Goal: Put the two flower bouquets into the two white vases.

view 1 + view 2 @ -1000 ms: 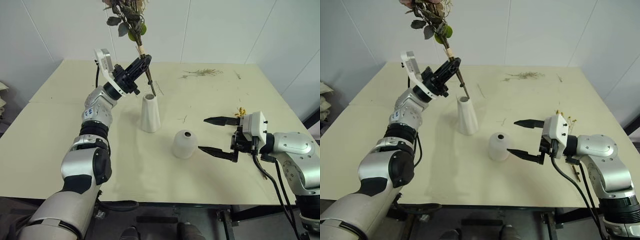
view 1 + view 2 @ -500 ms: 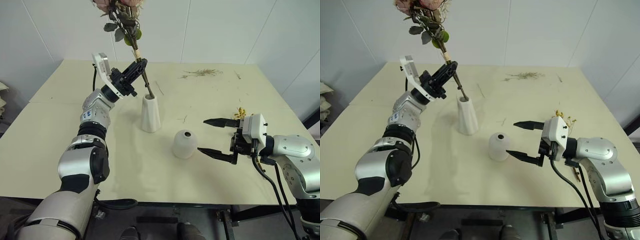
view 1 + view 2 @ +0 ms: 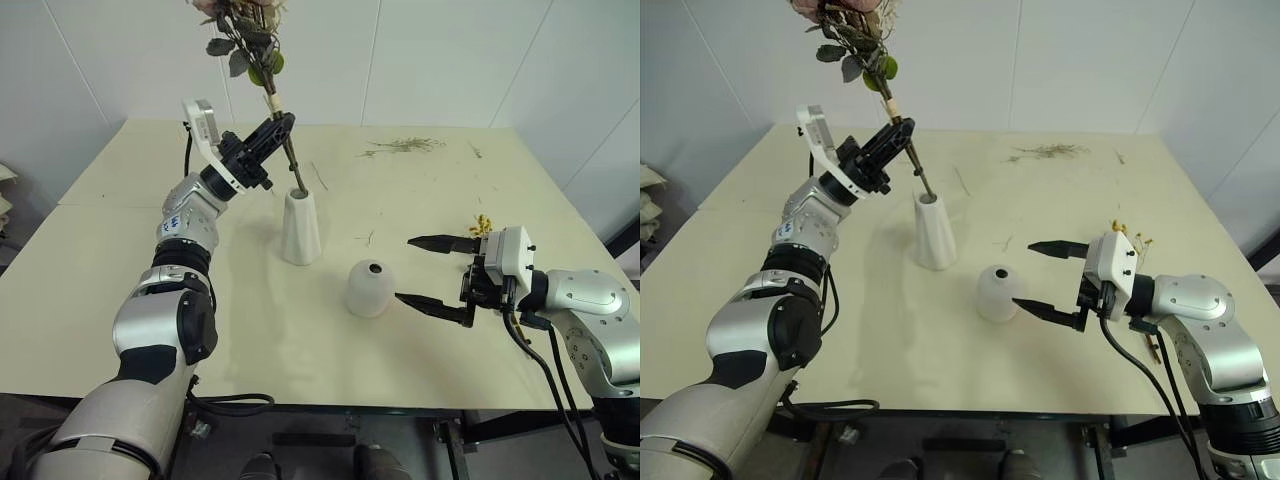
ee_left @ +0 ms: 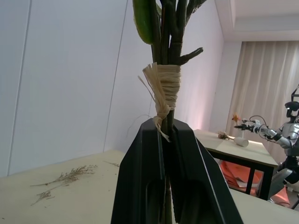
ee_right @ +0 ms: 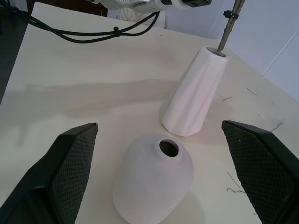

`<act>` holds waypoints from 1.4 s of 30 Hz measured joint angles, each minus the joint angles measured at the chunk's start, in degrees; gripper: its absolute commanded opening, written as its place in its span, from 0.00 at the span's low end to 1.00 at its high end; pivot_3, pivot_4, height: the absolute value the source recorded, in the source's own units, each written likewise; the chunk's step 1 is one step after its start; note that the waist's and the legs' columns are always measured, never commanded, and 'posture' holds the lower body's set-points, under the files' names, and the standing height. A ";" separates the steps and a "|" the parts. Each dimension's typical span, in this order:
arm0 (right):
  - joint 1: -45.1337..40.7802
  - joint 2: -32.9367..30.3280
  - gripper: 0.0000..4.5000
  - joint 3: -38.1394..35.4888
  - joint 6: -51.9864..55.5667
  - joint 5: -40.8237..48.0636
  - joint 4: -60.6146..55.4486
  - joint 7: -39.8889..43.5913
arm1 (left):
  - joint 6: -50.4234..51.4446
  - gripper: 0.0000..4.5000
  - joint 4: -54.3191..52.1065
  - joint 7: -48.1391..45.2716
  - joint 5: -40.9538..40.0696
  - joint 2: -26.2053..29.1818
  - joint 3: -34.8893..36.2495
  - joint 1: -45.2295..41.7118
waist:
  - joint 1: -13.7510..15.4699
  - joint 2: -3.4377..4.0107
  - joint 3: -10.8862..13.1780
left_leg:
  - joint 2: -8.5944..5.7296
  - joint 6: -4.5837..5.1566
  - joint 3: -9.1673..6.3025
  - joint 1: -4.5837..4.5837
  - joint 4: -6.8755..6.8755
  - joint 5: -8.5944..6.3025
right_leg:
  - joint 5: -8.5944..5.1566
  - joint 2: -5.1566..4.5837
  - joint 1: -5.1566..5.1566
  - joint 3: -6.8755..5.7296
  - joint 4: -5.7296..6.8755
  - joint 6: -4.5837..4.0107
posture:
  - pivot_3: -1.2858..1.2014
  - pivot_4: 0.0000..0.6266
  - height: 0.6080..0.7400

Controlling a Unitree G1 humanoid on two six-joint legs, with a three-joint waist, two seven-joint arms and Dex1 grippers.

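My left gripper (image 3: 278, 130) is shut on the stems of the large bouquet (image 3: 246, 30), just below its raffia tie (image 4: 166, 84). The pink roses and dark leaves rise above it, and the stem ends reach the mouth of the tall white cone vase (image 3: 300, 228). The short domed vase (image 3: 369, 288) stands to the right of it and nearer. My right gripper (image 3: 405, 268) hovers wide open just right of the dome, pointing at it, with nothing between its fingers. The small yellow-orange bouquet (image 3: 483, 223) lies on the table behind the right gripper.
Loose dried sprigs (image 3: 405, 146) lie at the far side of the pale table (image 3: 100, 300), and a single twig (image 3: 366, 238) lies right of the cone vase. White walls stand behind the table.
The bouquet's top has swung slightly left and now leans slightly more, with its stem ends still at the cone vase's mouth. The right arm has not moved.
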 measured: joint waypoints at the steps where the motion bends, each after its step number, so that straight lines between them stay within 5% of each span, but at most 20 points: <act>1: -0.01 0.01 1.00 0.00 0.00 0.00 0.00 -0.05 | -0.20 0.01 0.00 0.00 0.20 0.06 -0.07 0.01 | 0.00 0.00 0.00 | 0.00 0.00 0.00 0.00 0.00 0.00 | 0.00 0.00 0.00 0.00 0.00 0.00 | 0.52 0.24 1.00; 29: 0.61 1.48 1.00 0.00 0.01 0.00 -1.15 -2.55 | -8.22 0.01 1.99 -2.60 6.39 -0.05 -4.01 3.07 | 0.04 0.00 0.00 | 0.00 0.00 0.00 0.00 0.00 0.00 | 0.00 0.00 0.00 0.00 0.01 0.00 | 0.52 0.24 1.00; 42: 0.80 2.01 1.00 0.00 0.01 -0.02 -1.19 -3.56 | -11.31 0.89 2.09 0.13 6.39 -1.22 -3.57 4.83 | 0.04 0.00 0.00 | 0.00 0.01 0.00 0.00 0.00 0.00 | 0.00 0.00 0.00 0.00 0.01 0.00 | 0.52 0.24 1.00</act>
